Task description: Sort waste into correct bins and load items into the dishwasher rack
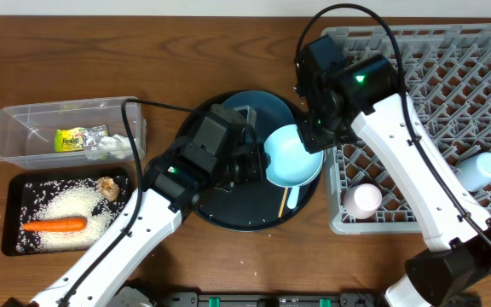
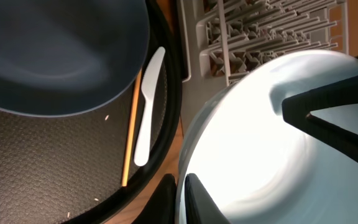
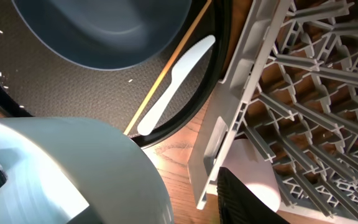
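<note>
Tightly, left pincer (image 1: 261,162) clamps the light blue bowl (image 1: 295,158) — right pincer (image 1: 314,139) gapes around its rim.

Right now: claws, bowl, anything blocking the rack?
Left claw shut on light blue bowl rim, bowl held above round tray edge. Right claw open beside bowl. Right arm lies across dishwasher rack, between bowl and it.
</note>
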Robot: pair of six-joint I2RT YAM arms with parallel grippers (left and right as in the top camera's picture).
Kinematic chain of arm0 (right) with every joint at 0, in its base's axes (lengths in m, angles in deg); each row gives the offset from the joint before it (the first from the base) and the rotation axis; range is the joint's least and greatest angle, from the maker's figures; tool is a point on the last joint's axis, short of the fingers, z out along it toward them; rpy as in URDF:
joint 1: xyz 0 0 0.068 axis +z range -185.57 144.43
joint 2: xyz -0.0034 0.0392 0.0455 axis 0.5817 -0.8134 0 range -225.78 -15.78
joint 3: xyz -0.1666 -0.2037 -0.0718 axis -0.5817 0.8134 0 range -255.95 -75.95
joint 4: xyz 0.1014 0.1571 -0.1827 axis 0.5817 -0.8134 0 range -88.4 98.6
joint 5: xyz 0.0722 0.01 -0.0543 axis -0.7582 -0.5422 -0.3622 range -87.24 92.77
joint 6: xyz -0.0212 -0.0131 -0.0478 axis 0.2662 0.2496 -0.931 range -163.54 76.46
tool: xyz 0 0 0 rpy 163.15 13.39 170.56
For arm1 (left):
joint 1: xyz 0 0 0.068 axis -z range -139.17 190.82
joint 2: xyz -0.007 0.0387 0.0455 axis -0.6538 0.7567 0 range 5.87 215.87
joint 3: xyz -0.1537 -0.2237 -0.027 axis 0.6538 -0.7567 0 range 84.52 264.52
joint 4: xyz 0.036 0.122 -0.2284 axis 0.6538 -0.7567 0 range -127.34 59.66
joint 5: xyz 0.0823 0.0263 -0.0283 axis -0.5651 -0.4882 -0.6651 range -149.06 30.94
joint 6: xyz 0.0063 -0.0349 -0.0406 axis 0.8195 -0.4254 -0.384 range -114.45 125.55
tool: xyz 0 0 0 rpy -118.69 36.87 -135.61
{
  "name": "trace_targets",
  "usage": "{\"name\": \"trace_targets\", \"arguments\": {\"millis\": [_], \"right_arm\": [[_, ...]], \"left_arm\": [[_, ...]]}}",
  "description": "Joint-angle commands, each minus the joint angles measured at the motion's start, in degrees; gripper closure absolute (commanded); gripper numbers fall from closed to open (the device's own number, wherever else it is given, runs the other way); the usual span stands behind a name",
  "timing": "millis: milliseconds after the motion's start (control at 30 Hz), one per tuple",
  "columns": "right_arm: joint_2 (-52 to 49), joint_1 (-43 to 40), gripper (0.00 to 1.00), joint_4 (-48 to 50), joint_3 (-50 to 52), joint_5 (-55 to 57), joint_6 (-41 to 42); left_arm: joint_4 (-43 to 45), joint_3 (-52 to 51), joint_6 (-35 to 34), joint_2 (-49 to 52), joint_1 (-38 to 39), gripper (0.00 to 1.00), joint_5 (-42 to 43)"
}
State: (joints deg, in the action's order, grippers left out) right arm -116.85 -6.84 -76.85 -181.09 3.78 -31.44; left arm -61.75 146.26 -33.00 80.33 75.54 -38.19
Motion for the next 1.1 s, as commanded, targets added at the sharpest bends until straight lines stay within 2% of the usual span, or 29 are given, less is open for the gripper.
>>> {"name": "trace_targets", "arguments": {"millis": [0,233,433,567,733,800,867,900,1067], "right_arm": [[-0.39,-0.37,0.63,0.59,-0.92,1.92,0.02],[-0.39,-0.15,0.61,1.29,-0.92,1.70,-0.20],[-0.39,-0.15,0.48,2.01,-0.92,1.25,-0.26],[-0.39,-0.15,0.49,2.19,-0.92,0.61,-0.94],[-0.39,-0.15,0.60,1.92,-0.92,0.66,-1.53],[-0.39,-0.15,0.79,1.73,-0.92,0.70,-1.55],[-0.39,-0.15,0.93,1.77,-0.92,0.72,-1.99],[-0.39,-0.15,0.96,1.79,-0.92,0.98,-2.12],[-0.39,-0.15,0.99,1.88,-0.92,1.79,-2.12]], "left_arm": [[-1.14,0.02,1.64,-0.44,0.13,0.93,-1.03],[-0.74,-0.22,1.62,1.64,0.13,0.94,-1.01],[0.79,-0.22,1.62,3.50,0.13,0.94,-1.01],[3.28,-0.22,1.60,3.78,0.13,0.94,-0.96],[3.26,-0.22,1.62,3.78,0.13,0.94,-0.98],[3.19,-0.22,1.62,3.78,0.13,0.94,-0.98],[3.15,-0.22,1.64,3.78,0.13,0.94,-0.98],[3.10,-0.22,1.64,3.78,0.13,0.94,-0.98],[2.34,-0.24,1.88,3.78,0.13,0.94,-1.05]]}}
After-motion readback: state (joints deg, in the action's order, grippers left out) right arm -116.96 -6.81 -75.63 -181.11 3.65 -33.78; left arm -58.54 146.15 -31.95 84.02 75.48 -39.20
